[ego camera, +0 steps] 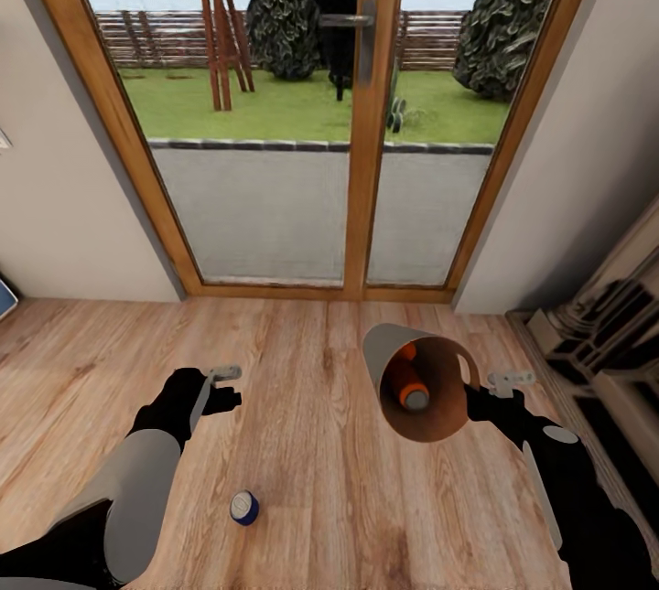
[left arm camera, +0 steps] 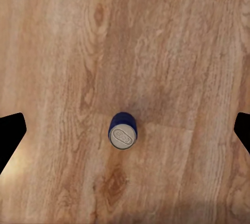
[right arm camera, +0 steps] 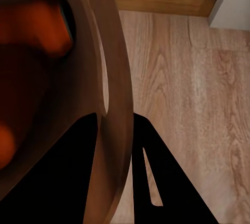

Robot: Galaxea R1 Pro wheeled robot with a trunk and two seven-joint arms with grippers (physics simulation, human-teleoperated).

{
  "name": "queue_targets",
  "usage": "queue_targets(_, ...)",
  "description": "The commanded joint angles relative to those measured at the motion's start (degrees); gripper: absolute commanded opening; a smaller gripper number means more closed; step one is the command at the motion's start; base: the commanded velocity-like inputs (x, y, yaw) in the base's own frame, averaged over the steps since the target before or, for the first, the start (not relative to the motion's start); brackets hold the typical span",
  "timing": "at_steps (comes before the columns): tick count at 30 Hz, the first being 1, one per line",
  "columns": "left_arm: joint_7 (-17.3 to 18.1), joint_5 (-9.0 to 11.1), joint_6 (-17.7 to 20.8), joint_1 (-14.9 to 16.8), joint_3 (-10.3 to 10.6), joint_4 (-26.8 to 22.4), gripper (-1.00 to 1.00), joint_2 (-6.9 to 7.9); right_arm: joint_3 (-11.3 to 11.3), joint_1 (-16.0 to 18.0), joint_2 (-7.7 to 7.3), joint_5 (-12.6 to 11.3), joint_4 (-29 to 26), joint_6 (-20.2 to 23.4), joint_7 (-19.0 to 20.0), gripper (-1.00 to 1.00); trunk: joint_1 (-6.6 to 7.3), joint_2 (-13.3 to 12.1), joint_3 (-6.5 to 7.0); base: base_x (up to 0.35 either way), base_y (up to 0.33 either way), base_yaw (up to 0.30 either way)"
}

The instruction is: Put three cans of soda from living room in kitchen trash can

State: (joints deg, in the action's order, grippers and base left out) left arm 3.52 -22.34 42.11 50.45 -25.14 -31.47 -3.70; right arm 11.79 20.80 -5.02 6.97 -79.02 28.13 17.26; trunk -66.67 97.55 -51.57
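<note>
A dark blue soda can [ego camera: 244,507] stands upright on the wood floor, between my arms and close to me. The left wrist view looks straight down on its silvery top [left arm camera: 123,132]. My left gripper [ego camera: 218,386] hangs above the floor, open, with its dark fingertips [left arm camera: 10,135] far apart on either side of the can. My right gripper [ego camera: 480,389] is shut on the rim [right arm camera: 117,130] of the trash can [ego camera: 384,352]. I hold the trash can off the floor, tilted with its mouth toward me. Two orange cans [ego camera: 409,386] lie inside against the coppery wall [right arm camera: 36,31].
Wood-framed glass doors [ego camera: 368,114] face me, with a garden behind them. Pale walls flank the doors. A dark stepped piece of furniture [ego camera: 613,334] lines the right side. A blue-edged object [ego camera: 5,297] pokes in at the left edge. Wood floor [ego camera: 311,462] spreads between my arms.
</note>
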Motion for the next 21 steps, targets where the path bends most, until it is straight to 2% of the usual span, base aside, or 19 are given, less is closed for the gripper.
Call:
queue_targets(1,0.0,0.01,0.0,0.0,0.0,0.0,1.0,0.0,0.0,0.03,0.01,-0.81,-0.08,0.08,0.32,-1.0,-0.22,0.42,-0.27,0.0,0.0,0.0)
queue_targets(21,0.0,0.02,-0.1,0.0,0.0,0.0,1.0,0.0,-0.26,0.15,-0.07,-0.73,-0.4,0.08,0.37,-1.0,-4.61,8.44,-5.63,0.0,0.0,0.0)
